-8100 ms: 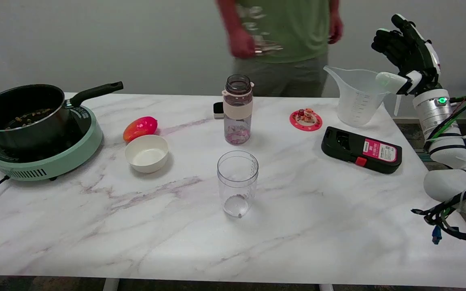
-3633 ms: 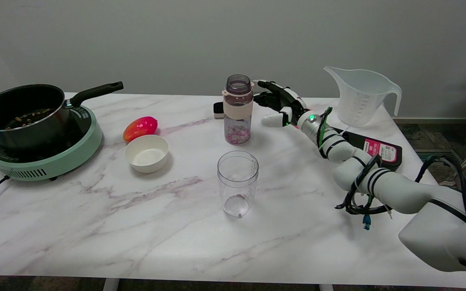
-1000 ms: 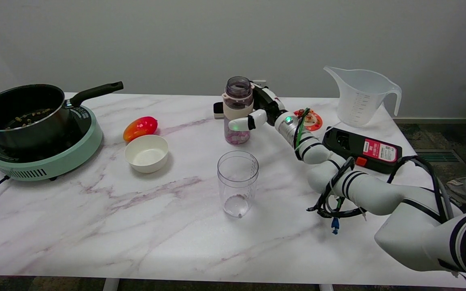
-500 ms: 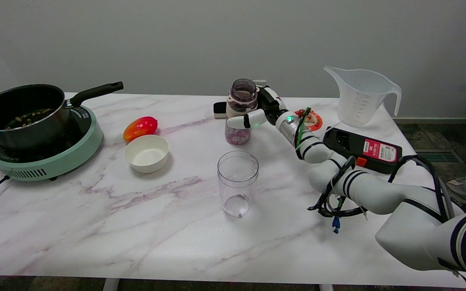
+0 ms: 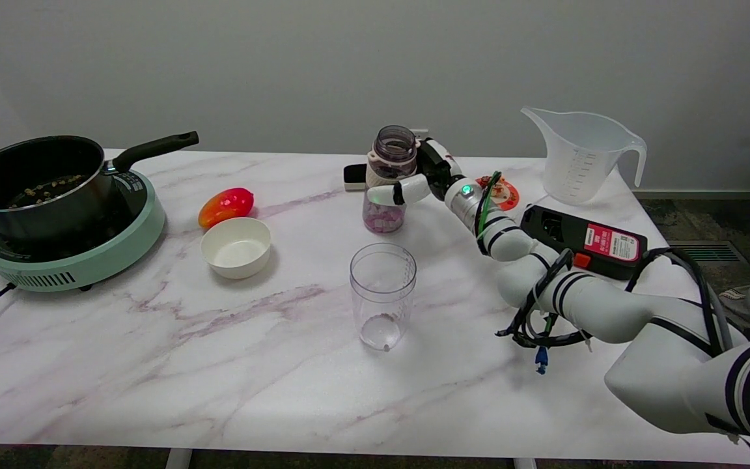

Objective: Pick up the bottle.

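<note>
- A white marble-patterned table (image 5: 153, 365) fills the head view, with the robot's white right arm reaching in from the lower right.
- The black-and-white right hand (image 5: 422, 177) sits at the far middle of the table, wrapped around a clear plastic bottle with a beige band and an open dark neck (image 5: 387, 179).
- The hand grips the bottle: a white finger crosses the front just below the beige band and the rest of the hand presses against the bottle's right side.
- The bottle leans slightly to the right, toward the hand; whether its base touches the table cannot be told.
- Nearer the camera than the hand stands an empty clear plastic tumbler (image 5: 382, 296), well apart from it.
- To the hand's right lie a small round red coaster (image 5: 504, 193), a black device with a pink label (image 5: 582, 241) and a translucent measuring jug (image 5: 580, 156).
- Behind the bottle, a small black-and-white block (image 5: 353, 177) rests on the table.
- Far left of the hand are a white bowl (image 5: 236, 247), a red-orange mango-shaped fruit (image 5: 225, 206), and a black saucepan (image 5: 36, 182) on a mint-green hotplate (image 5: 82, 257).
</note>
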